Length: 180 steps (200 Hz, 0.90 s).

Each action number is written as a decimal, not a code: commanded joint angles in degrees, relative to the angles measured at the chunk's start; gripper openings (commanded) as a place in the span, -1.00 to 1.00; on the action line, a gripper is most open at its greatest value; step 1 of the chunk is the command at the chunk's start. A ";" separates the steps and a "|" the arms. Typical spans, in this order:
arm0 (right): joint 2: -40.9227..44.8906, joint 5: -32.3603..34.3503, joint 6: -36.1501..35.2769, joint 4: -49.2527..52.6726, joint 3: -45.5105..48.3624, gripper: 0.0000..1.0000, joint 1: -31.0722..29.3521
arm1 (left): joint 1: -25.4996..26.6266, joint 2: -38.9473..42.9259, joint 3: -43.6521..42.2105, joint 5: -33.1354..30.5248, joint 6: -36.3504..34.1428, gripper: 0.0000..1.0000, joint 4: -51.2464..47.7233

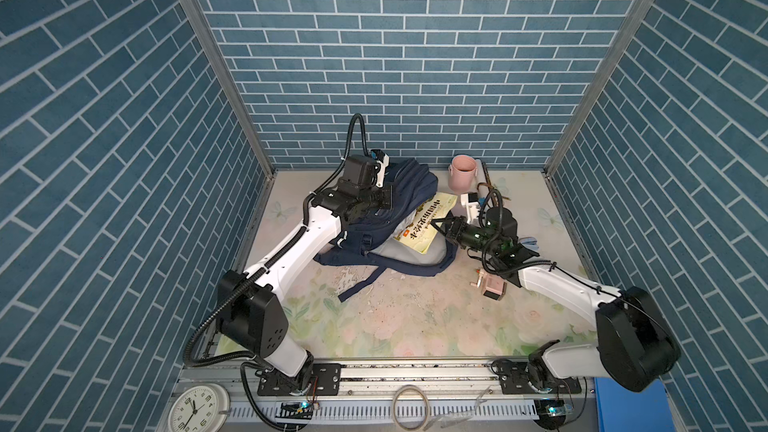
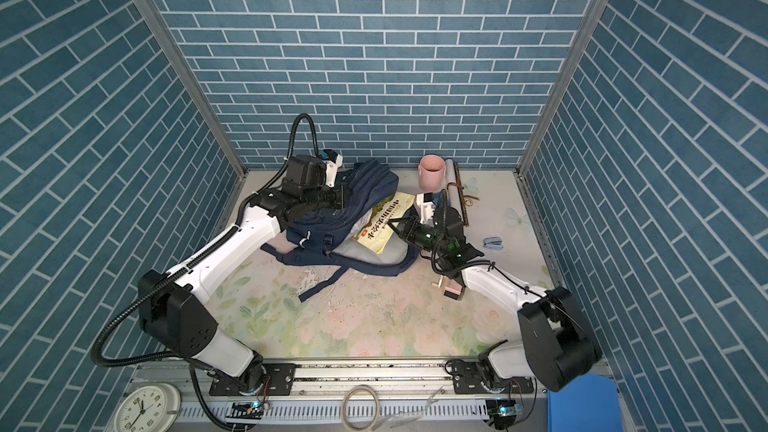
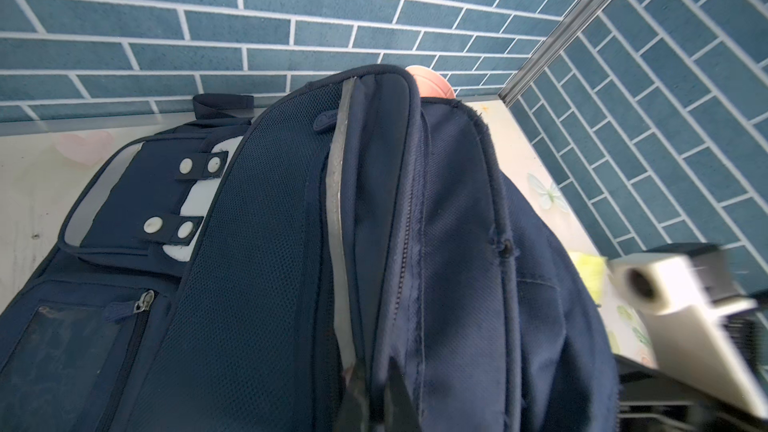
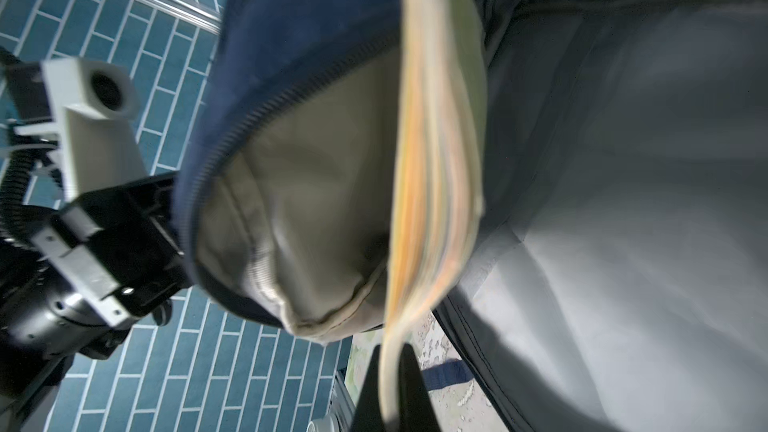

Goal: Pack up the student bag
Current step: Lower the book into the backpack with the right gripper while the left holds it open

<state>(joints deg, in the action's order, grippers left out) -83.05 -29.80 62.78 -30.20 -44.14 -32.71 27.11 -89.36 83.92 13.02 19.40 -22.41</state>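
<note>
The student bag [image 1: 409, 184] [image 2: 368, 187], navy blue, lies at the back middle of the table in both top views, its mouth gaping toward the right. My left gripper [image 1: 387, 200] [image 2: 341, 201] is shut on the bag's upper edge and holds it raised; the left wrist view shows the fabric [image 3: 257, 243] pinched in the left gripper [image 3: 374, 367]. A yellow book [image 1: 424, 222] [image 2: 382, 218] sticks halfway out of the opening. My right gripper [image 1: 437, 224] [image 2: 394, 224] is shut on its near edge. The right wrist view shows the book [image 4: 436, 139] in the right gripper [image 4: 390, 353], beside the beige lining [image 4: 299, 201].
A pink cup [image 1: 462, 174] and a rolled scroll [image 1: 484, 184] stand at the back right. A small pink box [image 1: 492, 284] lies under the right arm, a blue clip [image 2: 493, 243] further right. Bag straps [image 1: 361, 282] trail forward. A clock [image 1: 199, 409] and a tape ring [image 1: 411, 407] sit on the front rail.
</note>
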 commanded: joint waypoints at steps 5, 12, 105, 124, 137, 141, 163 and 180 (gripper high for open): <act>-5.83 -2.70 3.26 -10.55 -4.73 -1.00 -0.78 | -0.17 5.09 0.19 1.37 2.49 -1.00 8.73; -8.18 -3.26 4.07 -11.98 -5.60 -1.00 -0.84 | -0.26 5.52 -0.24 1.29 2.91 -1.00 9.12; -20.73 1.15 -4.30 15.94 -20.27 0.46 -2.61 | -1.49 9.72 -7.30 -7.36 6.50 -1.00 8.71; -16.47 3.28 -8.29 22.04 -18.74 0.50 -2.61 | -3.67 10.42 -8.69 -8.75 8.42 -1.00 8.03; -13.16 4.09 -10.91 25.99 -17.60 0.50 -2.62 | -5.08 11.73 -10.68 -10.26 9.69 -1.00 8.22; -12.12 4.37 -11.76 26.85 -17.13 0.50 -2.59 | -5.38 12.25 -11.28 -10.84 10.10 -1.00 8.34; -6.53 6.20 -15.84 31.99 -15.37 0.50 -2.58 | -6.70 14.92 -15.05 -13.48 12.76 -1.00 8.52; -2.78 9.23 -18.86 36.69 -15.15 0.49 -2.38 | -6.89 17.02 -17.65 -15.14 15.71 -1.00 8.86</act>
<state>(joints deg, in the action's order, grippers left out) -90.63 -25.63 51.29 -3.14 -60.01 -35.00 21.45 -76.58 68.34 4.08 29.04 -18.41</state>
